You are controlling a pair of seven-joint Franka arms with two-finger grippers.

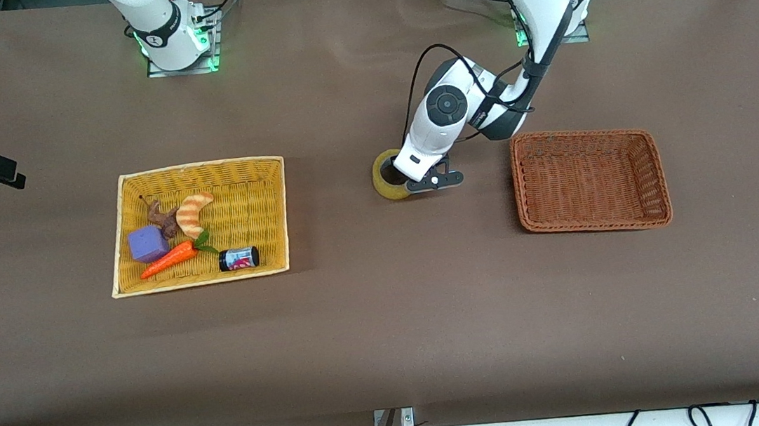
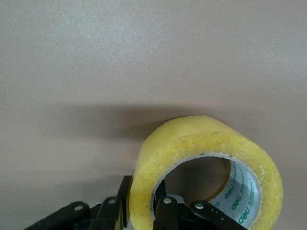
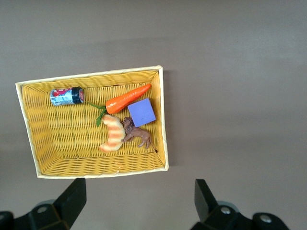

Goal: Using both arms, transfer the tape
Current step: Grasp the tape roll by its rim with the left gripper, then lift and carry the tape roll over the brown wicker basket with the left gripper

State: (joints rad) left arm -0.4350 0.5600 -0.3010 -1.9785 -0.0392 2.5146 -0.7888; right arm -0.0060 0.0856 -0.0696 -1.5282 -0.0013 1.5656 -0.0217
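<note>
tape [image 1: 387,177]: on table, lying flat, partly hidden under wrist.
left gripper [image 2: 144,211]: clamped on tape wall, tips cut off.
right gripper [image 3: 139,203]: spread wide over yellow basket [image 3: 29,120], fingertips only.

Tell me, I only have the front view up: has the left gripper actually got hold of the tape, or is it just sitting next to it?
Observer: It is shut on the tape; the left wrist view shows one finger outside the roll's wall and one inside the core.
Operator: Is the roll lying flat?
Observer: Yes, it lies flat on the table, with the core opening facing the wrist camera.
Operator: And the right gripper?
Observer: The right gripper is open and empty, up over the table beside the yellow basket, which holds a carrot, a purple cube, a croissant, a small can and a brown toy animal.
</note>
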